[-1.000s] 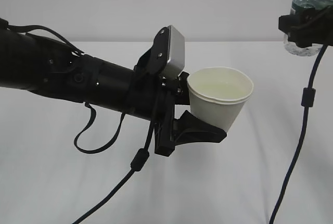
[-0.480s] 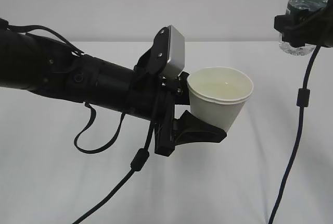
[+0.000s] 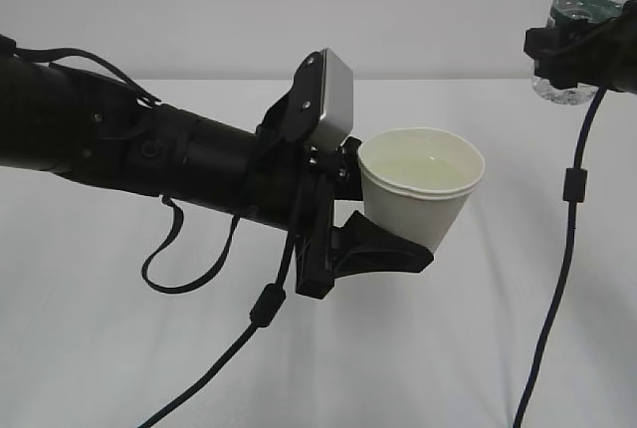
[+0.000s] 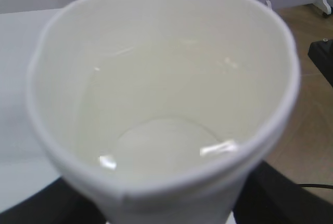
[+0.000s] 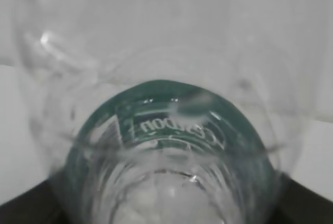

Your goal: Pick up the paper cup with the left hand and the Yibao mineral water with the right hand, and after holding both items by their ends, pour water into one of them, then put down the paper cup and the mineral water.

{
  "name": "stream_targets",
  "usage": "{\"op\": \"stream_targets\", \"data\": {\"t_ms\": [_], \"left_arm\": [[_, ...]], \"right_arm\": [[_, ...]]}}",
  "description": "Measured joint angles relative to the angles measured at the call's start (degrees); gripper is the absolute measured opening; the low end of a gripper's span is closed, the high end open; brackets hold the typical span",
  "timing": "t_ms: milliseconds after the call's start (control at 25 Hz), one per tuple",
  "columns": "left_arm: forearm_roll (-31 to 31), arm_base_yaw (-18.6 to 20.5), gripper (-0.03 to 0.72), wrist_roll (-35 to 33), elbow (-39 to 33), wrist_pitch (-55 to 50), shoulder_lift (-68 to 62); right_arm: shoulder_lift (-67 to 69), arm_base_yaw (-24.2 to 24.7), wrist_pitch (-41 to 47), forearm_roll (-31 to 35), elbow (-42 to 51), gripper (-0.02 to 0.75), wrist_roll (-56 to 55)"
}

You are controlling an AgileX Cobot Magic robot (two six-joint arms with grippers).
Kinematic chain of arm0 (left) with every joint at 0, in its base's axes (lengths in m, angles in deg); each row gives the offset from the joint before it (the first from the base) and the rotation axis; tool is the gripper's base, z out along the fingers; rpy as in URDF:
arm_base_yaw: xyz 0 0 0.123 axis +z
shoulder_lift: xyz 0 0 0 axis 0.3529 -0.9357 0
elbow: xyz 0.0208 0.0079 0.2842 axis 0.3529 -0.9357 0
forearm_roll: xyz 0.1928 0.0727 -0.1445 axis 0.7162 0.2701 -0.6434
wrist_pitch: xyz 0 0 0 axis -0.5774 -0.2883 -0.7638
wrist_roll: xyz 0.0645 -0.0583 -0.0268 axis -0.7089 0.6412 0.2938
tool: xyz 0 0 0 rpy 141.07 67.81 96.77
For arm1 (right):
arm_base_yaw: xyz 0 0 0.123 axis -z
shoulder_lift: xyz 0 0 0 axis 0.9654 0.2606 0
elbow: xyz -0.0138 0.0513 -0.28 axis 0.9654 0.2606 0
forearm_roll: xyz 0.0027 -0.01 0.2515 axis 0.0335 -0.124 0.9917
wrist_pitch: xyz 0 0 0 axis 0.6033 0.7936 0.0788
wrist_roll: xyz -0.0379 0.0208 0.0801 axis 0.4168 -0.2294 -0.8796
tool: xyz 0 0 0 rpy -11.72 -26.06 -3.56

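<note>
The cream-white paper cup hangs upright above the table, with my left gripper shut on its lower body. Seen from the left wrist, the paper cup fills the picture and holds clear water; black fingers show at the bottom corners. At the top right my right gripper is shut on the Yibao mineral water, a clear bottle with a dark green label, partly cut off by the frame edge. The right wrist view looks along the bottle, its green label band wrapping the middle.
A white table lies under both arms. Black cables hang from both arms, and one loops under the left arm. A wooden floor shows beyond the table edge in the left wrist view.
The right gripper has carried the bottle slightly to the left. The left arm and the cup have stayed still.
</note>
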Motion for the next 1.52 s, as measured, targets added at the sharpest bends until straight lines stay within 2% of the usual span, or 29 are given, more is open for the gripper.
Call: {"op": "stream_targets", "data": {"t_ms": [400,1520], "left_arm": [[0.0,0.0,0.445,0.0,0.0,0.0,0.0],[-3.0,0.0,0.445,0.0,0.0,0.0,0.0]], "right_arm": [[3.5,0.0,-4.1,3.8,0.0,0.467,3.5],[16.1,0.0,-14.3,4.7,-0.1,0.465,5.4]]}}
